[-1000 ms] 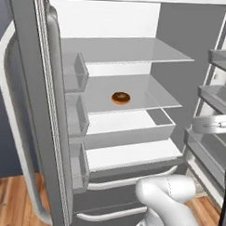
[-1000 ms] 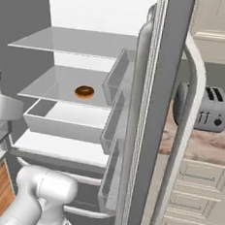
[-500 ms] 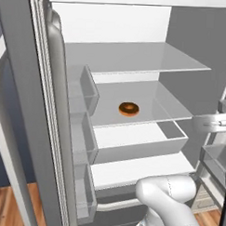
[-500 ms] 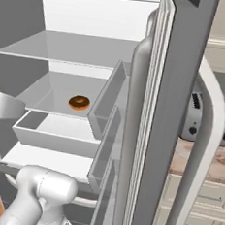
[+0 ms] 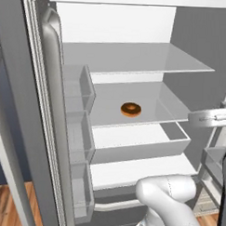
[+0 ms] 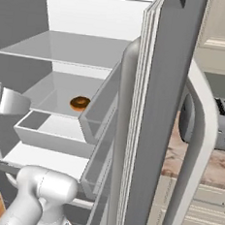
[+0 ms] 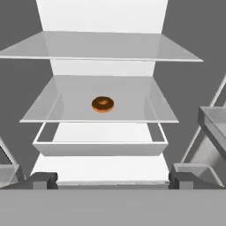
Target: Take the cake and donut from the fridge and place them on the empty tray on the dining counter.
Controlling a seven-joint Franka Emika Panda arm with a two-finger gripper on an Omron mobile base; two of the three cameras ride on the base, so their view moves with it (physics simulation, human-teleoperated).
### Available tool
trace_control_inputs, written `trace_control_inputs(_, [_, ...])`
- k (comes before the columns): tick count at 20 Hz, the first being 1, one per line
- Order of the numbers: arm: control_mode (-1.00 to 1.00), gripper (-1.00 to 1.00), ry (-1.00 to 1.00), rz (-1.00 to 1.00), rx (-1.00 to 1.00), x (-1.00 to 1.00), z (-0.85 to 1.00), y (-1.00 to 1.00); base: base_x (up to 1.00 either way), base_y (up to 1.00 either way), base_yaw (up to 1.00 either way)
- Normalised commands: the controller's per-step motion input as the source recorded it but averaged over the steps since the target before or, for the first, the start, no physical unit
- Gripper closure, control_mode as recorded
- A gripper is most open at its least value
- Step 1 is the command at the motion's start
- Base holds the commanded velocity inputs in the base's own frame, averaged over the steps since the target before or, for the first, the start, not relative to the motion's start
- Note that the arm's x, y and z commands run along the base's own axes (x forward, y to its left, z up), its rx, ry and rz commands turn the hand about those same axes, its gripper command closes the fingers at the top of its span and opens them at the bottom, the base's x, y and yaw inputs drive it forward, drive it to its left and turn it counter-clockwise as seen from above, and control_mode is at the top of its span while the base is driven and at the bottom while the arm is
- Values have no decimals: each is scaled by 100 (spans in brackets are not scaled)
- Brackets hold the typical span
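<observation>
The pincer point(image 7: 107, 180) hangs released, its 2 tips spread wide, in front of the open fridge point(image 5: 36, 107). Beyond it sits a white drawer point(image 7: 100, 148). Farther back, the donut point(image 7: 103, 104) lies on the middle glass shelf point(image 7: 145, 106), near its centre, well short of the back edge.

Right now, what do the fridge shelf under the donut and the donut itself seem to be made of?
The shelf looks like clear glass: smooth, thin-edged, the drawer showing faintly through. The donut looks like baked dough under glossy brown-orange glaze; being rendered, this is only appearance.
</observation>
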Motion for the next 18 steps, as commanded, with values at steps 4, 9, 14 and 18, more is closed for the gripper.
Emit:
trace_control_inputs(4, [-100, -100, 0, 1, 7, 90, -41, 8, 0, 0, 0])
trace_control_inputs(9, [-100, -100, 0, -2, 2, 70, -53, 3, 0, 0, 0])
trace_control_inputs(14, [-100, -100, 1, -2, 7, 68, -46, 0, 0, 0, 0])
trace_control_inputs(18, [-100, -100, 0, 0, 8, 76, -39, 0, 0, 0, 0])
